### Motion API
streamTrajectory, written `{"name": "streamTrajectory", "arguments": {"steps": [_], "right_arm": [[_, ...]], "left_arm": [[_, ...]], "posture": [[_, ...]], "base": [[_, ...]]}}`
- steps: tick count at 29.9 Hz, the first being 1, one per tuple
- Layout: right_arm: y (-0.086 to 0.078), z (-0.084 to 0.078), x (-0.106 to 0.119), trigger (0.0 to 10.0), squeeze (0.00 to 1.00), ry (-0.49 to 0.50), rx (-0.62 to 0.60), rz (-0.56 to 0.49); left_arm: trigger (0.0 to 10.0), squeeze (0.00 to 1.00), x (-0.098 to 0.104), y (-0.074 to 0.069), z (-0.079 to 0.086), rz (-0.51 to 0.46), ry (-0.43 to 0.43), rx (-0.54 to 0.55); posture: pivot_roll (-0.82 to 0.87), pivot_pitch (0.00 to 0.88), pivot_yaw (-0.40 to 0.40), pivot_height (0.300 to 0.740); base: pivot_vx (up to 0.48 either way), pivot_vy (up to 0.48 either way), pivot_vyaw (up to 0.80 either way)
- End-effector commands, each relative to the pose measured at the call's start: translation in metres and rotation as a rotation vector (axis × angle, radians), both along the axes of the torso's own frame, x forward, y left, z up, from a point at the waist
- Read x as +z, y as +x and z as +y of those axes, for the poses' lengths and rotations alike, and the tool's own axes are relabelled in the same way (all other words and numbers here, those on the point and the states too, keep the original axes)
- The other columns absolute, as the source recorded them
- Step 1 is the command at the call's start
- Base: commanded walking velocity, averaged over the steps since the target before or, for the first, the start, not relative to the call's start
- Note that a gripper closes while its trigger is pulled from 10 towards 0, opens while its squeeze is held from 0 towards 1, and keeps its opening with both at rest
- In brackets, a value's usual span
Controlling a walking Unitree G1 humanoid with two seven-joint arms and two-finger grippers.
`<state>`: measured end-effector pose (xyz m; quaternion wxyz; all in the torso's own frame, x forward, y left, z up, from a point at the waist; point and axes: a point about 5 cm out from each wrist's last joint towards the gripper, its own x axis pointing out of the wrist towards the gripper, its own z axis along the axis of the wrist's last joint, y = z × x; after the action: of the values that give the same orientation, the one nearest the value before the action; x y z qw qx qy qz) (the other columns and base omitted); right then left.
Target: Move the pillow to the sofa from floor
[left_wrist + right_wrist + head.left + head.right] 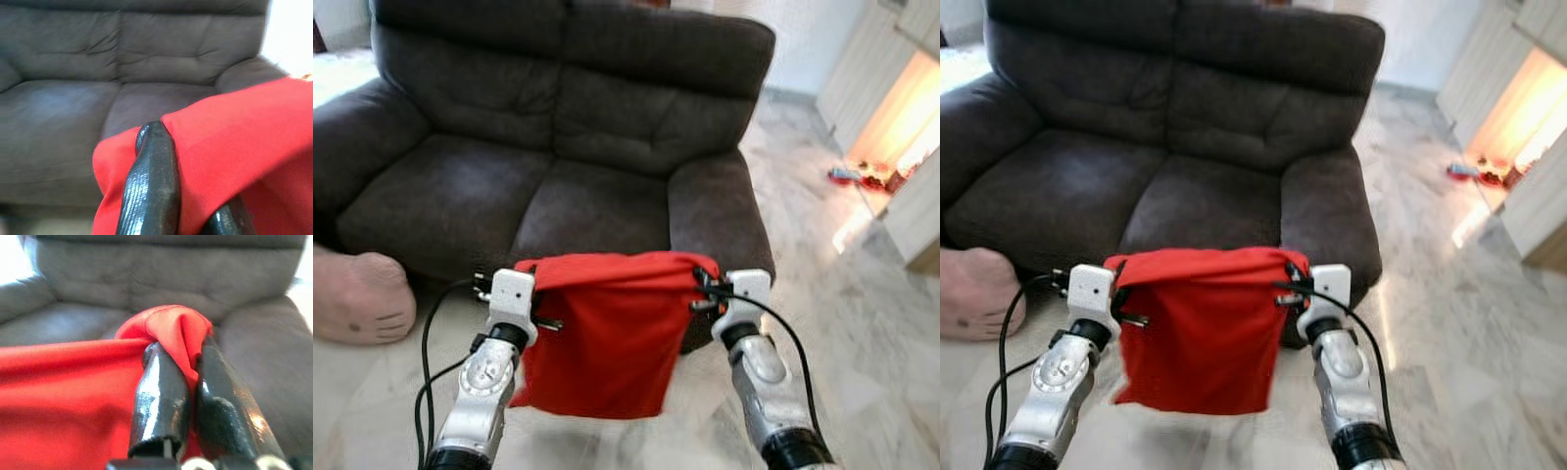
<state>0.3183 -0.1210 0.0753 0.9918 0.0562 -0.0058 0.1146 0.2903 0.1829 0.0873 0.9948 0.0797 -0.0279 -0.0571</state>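
A red cloth [602, 333] hangs off the floor between my two arms, in front of the dark grey sofa [558, 147]. My left gripper [530, 279] is shut on its upper left corner, and in the left wrist view the black fingers [151, 186] pinch red cloth [234, 132]. My right gripper [703, 281] is shut on the upper right corner; in the right wrist view both fingers [161, 396] clamp a fold of the red cloth [171, 328]. The cloth's lower edge dangles above the marble floor.
A pink pillow [357, 299] lies on the floor at the sofa's left foot. Marble floor [862, 323] stretches to the right toward a lit cabinet area with small items [862, 176]. The sofa's right armrest [720, 206] stands just behind the red cloth.
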Motion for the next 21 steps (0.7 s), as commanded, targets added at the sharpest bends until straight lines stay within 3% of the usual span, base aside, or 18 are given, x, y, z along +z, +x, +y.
{"name": "streamTrajectory", "arguments": {"steps": [1,21], "right_arm": [[0.0012,-0.0206,0.0057,10.0,0.0,-0.01,-0.063,-0.029],[0.0016,-0.0185,0.0086,10.0,0.0,-0.014,-0.052,-0.036]], "left_arm": [[10.0,0.0,0.026,0.0083,-0.0055,-0.122,-0.019,-0.006],[10.0,0.0,0.0276,0.0084,-0.0061,-0.13,-0.021,-0.012]], "posture": [[0.13,0.0,-0.131,0.74],[0.13,0.0,-0.134,0.74]], "base": [[0.446,0.0,0.0],[0.448,0.0,0.0]]}}
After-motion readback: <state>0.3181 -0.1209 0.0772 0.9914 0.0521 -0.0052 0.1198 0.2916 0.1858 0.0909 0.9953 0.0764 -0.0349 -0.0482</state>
